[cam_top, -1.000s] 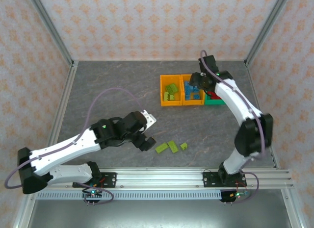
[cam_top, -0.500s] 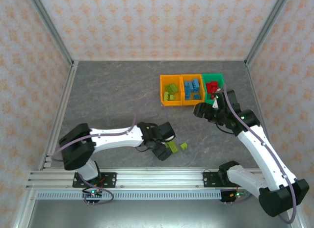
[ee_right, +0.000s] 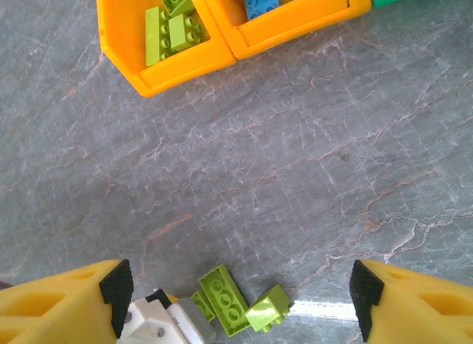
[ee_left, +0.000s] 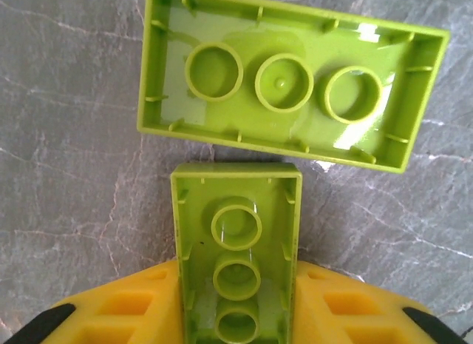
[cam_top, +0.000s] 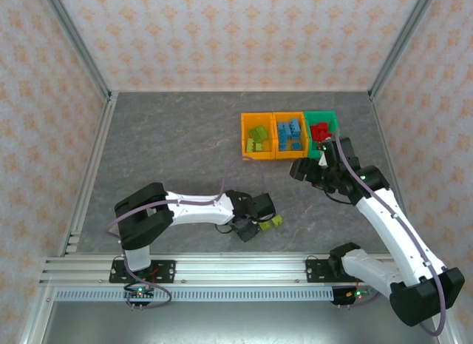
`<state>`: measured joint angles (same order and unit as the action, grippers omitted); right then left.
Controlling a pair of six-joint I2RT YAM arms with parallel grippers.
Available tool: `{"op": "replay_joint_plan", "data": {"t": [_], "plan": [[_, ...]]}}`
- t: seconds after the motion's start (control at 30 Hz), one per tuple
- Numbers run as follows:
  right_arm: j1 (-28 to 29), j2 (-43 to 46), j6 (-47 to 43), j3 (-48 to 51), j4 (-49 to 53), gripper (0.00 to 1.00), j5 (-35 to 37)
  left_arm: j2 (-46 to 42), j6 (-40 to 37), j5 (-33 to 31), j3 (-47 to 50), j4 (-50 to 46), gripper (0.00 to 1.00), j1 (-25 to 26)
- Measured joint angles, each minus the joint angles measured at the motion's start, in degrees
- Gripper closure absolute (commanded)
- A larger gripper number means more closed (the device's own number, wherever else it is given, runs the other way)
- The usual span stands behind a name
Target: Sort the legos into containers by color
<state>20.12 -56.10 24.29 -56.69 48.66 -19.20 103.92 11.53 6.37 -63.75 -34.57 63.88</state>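
My left gripper (ee_left: 236, 307) is shut on a lime green lego (ee_left: 236, 248), its hollow side facing the wrist camera, low over the table. Another lime lego (ee_left: 292, 81) lies just beyond it. From above, the left gripper (cam_top: 250, 226) sits at these legos (cam_top: 264, 223), with a small lime one (cam_top: 276, 220) beside them. My right gripper (cam_top: 299, 169) hovers open in front of the containers. The left orange bin (cam_top: 258, 157) holds lime legos, the middle orange bin (cam_top: 290, 157) blue ones, and the green bin (cam_top: 321, 115) red ones.
In the right wrist view, bare grey table lies between the orange bins (ee_right: 177, 70) and the lime legos (ee_right: 225, 299) below. The cage walls and metal posts (cam_top: 89, 70) enclose the table. A rail (cam_top: 244, 266) runs along the near edge.
The left arm reached right to the loose lime legos and closed on one. The right arm drew back from above the bins to hover in front of them.
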Motion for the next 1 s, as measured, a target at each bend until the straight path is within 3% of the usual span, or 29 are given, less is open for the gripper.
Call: {"op": "replay_joint_plan", "data": {"t": [0.27, 0.5, 0.67, 0.83, 1.0], "plan": [[2.32, -0.63, 0.15, -0.13, -0.15, 0.2, -4.04, -5.29, 0.0, -2.82, 0.07, 0.24, 0.69, -2.03], [3.28, 0.66, 0.83, -0.17, -1.36, 0.2, -8.33, -7.74, -1.77, -3.89, -10.08, 1.14, 0.69, -13.31], [3.28, 1.79, 1.68, -0.17, -1.55, 0.2, -7.82, 1.25, -0.68, -1.64, -25.09, 3.74, 0.69, -22.62], [3.28, 1.9, 2.58, 0.13, -1.62, 0.2, -7.61, 15.98, 2.27, -0.42, -41.2, 4.04, 0.66, -28.2], [3.28, 2.21, 3.19, 0.28, -1.7, 0.19, -7.43, 26.84, 4.92, -0.81, -53.83, 0.96, 0.5, -29.05]]}}
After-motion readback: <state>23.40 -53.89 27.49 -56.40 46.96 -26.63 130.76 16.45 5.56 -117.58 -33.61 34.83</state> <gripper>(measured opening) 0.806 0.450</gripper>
